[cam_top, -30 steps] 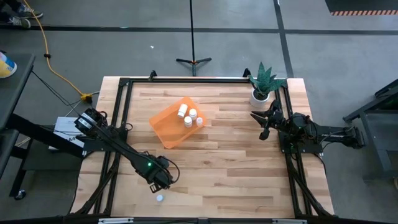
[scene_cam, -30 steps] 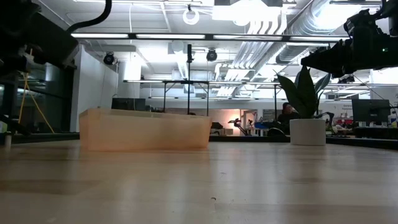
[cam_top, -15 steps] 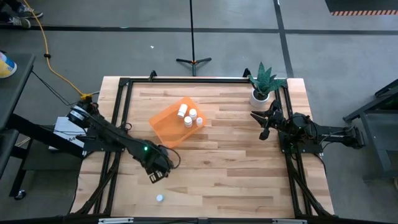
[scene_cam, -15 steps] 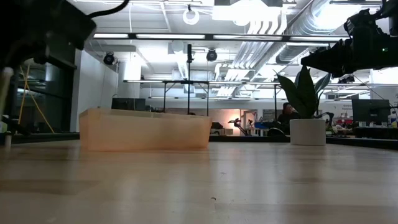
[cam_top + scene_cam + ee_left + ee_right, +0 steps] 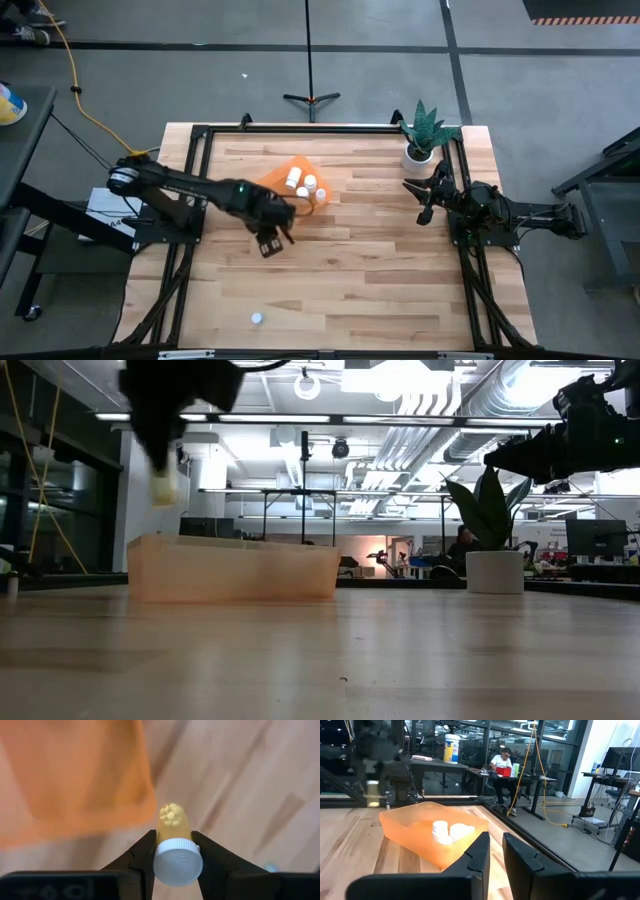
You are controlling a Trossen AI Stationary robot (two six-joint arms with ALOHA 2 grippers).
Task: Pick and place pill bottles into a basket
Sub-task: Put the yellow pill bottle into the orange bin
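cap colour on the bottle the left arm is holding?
White, on the pill bottle in the left gripper; left wrist view shows it best.

The left arm is covering part of the basket [image 5: 278, 190] in the high view. The held bottle [image 5: 165, 488] is showing blurred at table level. The speck [image 5: 257, 319] is perhaps another bottle, too small to tell.

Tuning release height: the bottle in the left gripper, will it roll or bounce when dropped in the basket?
Likely rolls: the bottle is a small cylinder, held upright by the left gripper. Probably light, with few pills showing. The basket walls should contain it.
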